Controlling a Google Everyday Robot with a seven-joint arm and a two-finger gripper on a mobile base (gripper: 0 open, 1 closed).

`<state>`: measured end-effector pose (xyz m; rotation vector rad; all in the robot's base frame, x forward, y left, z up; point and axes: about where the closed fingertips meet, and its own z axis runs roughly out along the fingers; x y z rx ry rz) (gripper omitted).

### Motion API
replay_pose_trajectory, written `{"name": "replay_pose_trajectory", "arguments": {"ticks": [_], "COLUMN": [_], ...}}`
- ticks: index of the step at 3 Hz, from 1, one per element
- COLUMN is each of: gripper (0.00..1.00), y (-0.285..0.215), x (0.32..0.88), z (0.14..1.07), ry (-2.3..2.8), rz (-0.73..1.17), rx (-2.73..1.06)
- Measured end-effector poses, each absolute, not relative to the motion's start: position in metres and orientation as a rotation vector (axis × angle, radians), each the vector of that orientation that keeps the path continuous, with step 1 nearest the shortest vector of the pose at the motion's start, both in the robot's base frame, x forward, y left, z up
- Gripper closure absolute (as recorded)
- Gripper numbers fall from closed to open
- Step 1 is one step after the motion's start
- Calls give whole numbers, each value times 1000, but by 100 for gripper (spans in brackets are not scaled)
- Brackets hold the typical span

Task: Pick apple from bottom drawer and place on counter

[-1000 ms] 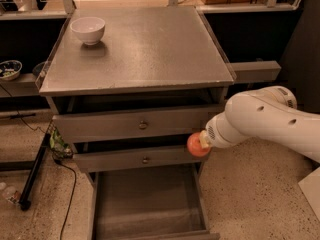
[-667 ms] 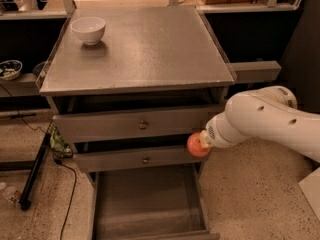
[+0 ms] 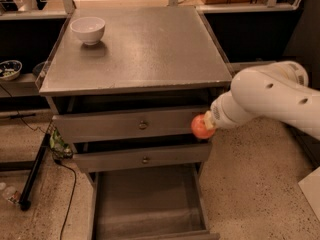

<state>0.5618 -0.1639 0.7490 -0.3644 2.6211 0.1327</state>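
A speckled beige floor [image 3: 250, 184] is seen around a grey metal cabinet. A small round red-orange apple [image 3: 201, 127] is held in the air before the right end of the upper knobbed grey drawer [image 3: 120, 126], above and well apart from the open wide grey bottom drawer [image 3: 150, 199]. It is clasped at its right side by the two-finger gripper [image 3: 209, 123], which is closed on it and largely hidden by the white arm's wrist. The apple is judged light and firm, with a smooth skin that may slip; it is best taken across its widest part, without a bruising squeeze. Being round, it may roll once released. The broad grey brushed-metal counter [image 3: 145, 44] lies higher up, with a white ceramic bowl [image 3: 88, 30] at its far left corner.
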Motion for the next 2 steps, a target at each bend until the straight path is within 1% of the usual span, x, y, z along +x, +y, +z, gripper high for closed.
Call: {"name": "replay_pose_trajectory", "arguments": {"ticks": [1, 2], "gripper": [100, 100], "y": [-168, -171], "x": [579, 578], "z": [783, 784], "ry": [2586, 2589], "rz": [99, 97], "rx": [-359, -353]}}
